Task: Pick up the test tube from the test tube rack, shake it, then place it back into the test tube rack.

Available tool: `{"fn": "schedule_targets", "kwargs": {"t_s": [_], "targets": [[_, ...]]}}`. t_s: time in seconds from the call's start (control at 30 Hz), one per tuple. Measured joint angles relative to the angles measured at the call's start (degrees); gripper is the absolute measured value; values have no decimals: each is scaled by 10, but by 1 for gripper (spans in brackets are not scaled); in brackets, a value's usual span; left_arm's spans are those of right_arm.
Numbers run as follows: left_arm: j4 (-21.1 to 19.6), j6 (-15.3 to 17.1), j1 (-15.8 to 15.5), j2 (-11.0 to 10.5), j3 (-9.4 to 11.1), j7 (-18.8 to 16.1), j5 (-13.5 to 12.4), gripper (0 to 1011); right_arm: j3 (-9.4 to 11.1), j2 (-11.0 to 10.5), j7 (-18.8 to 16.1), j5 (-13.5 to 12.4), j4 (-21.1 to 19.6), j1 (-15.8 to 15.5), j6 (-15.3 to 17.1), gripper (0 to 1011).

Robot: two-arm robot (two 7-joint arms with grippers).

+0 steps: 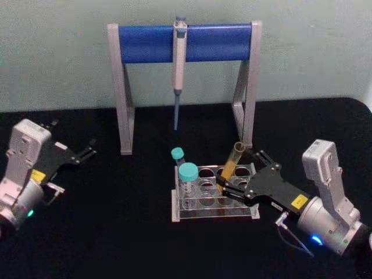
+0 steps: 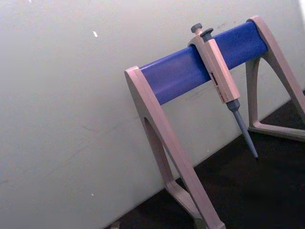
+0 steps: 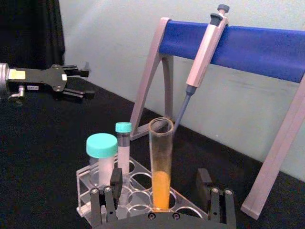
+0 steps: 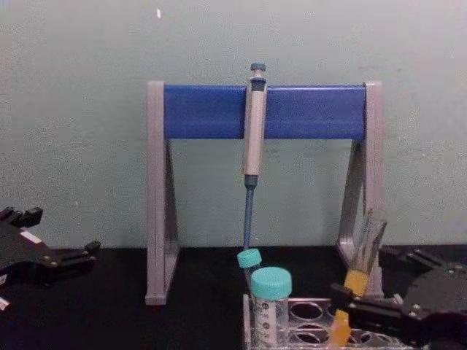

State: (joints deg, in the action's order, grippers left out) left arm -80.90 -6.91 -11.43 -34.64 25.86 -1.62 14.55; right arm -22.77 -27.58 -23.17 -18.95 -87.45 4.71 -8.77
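The test tube (image 1: 230, 166), clear glass with orange-yellow liquid in its lower half, stands tilted in a hole on the right side of the test tube rack (image 1: 195, 217), a low clear plastic rack. My right gripper (image 1: 238, 172) is at the rack, open, with one finger on each side of the tube. In the right wrist view the test tube (image 3: 161, 167) rises between the spread pads (image 3: 116, 179), and neither pad touches it. In the chest view the test tube (image 4: 359, 268) leans right above the rack (image 4: 306, 315). My left gripper (image 1: 87, 152) rests open at the far left.
A wide teal-capped tube (image 1: 188, 177) and a thin teal-capped tube (image 1: 178, 154) stand in the rack's left holes. Behind the rack stands a grey-and-blue pipette stand (image 1: 145, 43) with a pipette (image 1: 179, 64) hanging from its bar. The table is covered in black cloth.
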Motion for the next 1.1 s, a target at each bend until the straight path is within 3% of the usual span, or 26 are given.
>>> {"fn": "schedule_targets", "kwargs": {"t_s": [0.47, 1.1], "targets": [[0, 0, 0, 0, 0, 0, 0, 1001, 12, 36, -28, 3, 51, 28, -20, 1000], [0, 0, 0, 0, 0, 0, 0, 1001, 18, 54, -48, 11, 72, 42, -24, 1000]]}}
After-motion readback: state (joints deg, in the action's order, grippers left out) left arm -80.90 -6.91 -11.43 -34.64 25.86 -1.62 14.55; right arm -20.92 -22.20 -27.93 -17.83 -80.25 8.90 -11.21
